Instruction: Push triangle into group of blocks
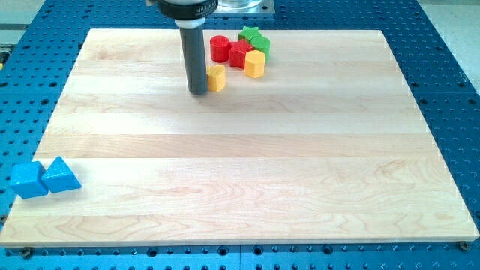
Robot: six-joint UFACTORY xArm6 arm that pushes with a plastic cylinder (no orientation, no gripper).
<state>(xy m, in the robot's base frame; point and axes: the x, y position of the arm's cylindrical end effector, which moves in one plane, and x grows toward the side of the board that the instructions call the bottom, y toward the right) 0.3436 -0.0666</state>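
Note:
A blue triangle (61, 176) lies at the view's lower left on the wooden board, touching a blue cube (28, 180) to its left. A group of blocks sits near the view's top centre: a red cylinder (220, 49), a red block (239, 54), a green star-shaped block (253, 36) and a yellow hexagonal block (255, 64). A small yellow block (217, 78) lies just below and left of that group. My tip (199, 92) stands right beside this small yellow block, on its left, far from the blue triangle.
The wooden board (240, 187) rests on a blue perforated table (450, 60). The blue cube hangs partly over the board's left edge. The arm's body (187, 7) shows at the view's top.

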